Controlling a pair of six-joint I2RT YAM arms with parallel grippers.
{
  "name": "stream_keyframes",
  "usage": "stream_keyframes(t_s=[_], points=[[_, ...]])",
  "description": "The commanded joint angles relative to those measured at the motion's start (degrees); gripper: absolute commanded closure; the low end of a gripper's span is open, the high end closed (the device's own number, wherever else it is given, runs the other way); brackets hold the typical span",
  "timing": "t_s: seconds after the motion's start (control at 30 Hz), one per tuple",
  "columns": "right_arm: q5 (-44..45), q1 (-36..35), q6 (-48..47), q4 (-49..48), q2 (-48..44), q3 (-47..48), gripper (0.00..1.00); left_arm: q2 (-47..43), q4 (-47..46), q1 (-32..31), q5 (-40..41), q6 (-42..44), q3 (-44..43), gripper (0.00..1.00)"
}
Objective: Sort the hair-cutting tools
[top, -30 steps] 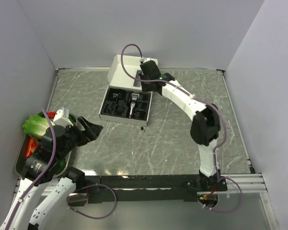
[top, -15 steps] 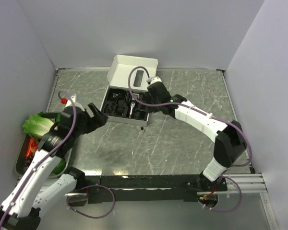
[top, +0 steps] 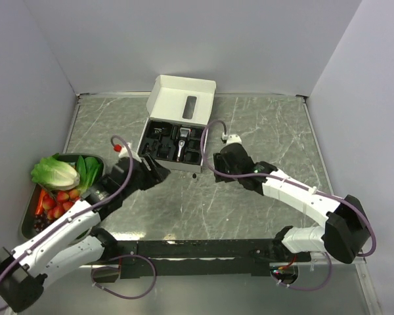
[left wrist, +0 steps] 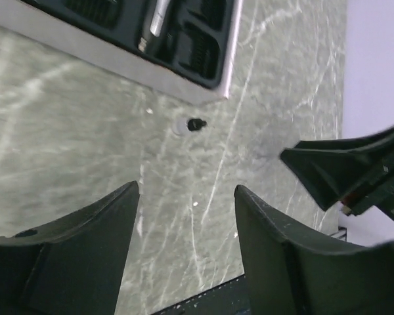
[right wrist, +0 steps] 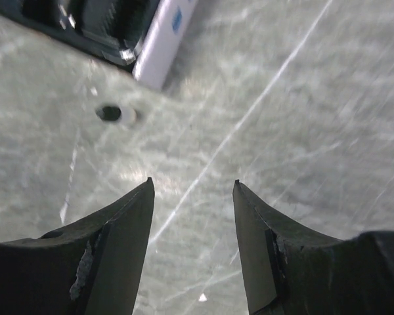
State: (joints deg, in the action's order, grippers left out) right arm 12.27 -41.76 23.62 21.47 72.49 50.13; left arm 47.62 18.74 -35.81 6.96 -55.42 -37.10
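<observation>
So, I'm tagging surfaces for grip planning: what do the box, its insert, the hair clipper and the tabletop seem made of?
Box: matte white, folded lid, likely cardboard. Insert: black with moulded compartments, probably plastic. Hair clipper: silver sheen with black, metal or plated plastic. Tabletop: grey veined marble look with glare; stone or printed laminate, unclear.

The right tool (top: 218, 164) has left the lid of the box (top: 173, 98) and opened, while the left tool (top: 154, 172) swung toward it.

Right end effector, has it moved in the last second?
Yes. The right end effector has come from above the lid of the white box back toward the near side, and now sits just off its near right corner.
</observation>
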Motion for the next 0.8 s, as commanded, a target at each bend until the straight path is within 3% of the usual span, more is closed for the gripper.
stream_keyframes(t_s=[0.0, 0.07, 0.23, 0.57, 0.77], points=[[-2.6, -0.7, 4.6, -3.6, -3.7, -4.7, 0.40, 4.1, -12.2, -9.9, 10.4, -4.1, 2.4, 0.35], [-3.0, -1.1, 4.9, -4.0, -5.0, -6.1, 0.40, 9.9, -15.0, -14.0, 13.6, -3.7, 1.6, 0.36], [-2.9, -2.4, 5.1, -3.4, -10.5, -10.0, 0.38, 24.4, -11.3, -23.4, 27.9, -4.1, -6.3, 0.35], [-1.6, -3.5, 4.9, -2.0, -15.7, -12.9, 0.37, 49.4, -5.9, -31.0, 49.3, -5.6, -19.2, 0.36], [-1.9, -3.9, 4.9, -1.9, -16.4, -13.5, 0.37, 56.2, -8.0, -32.5, 54.6, -8.1, -19.6, 0.38]])
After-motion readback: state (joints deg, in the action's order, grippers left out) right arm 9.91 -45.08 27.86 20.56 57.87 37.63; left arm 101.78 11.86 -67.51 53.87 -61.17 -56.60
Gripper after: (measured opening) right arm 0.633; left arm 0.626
